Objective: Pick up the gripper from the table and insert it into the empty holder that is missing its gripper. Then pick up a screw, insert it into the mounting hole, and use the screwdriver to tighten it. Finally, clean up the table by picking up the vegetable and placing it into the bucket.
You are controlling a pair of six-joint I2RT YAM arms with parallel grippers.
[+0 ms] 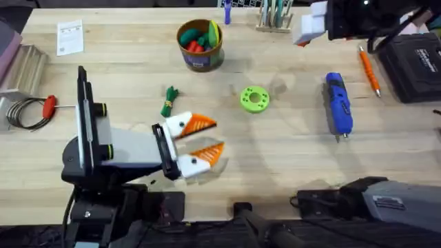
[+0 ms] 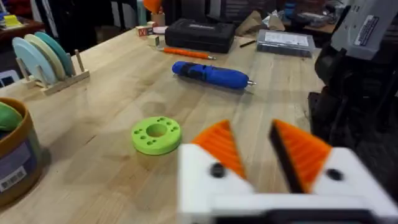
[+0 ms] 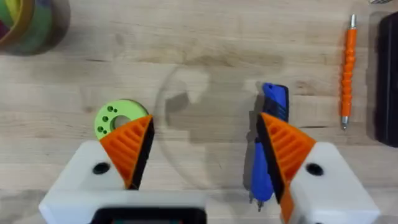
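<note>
Electric screwdriver point(image 1: 338, 104) lies flat on surface point(image 1: 289, 158), right of green disc point(image 1: 255, 98); looks rigid, chunky, prob. heaviest item, smooth shell may slip; grip mid-barrel. Right end effector point(image 3: 205, 155) above it, spread wide, empty; left end effector point(image 1: 204, 140) wide, empty.

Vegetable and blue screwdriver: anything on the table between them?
Overhead, the green round disc lies between the vegetable and the screwdriver, apart from both. The rest of that stretch is bare wood.
</note>
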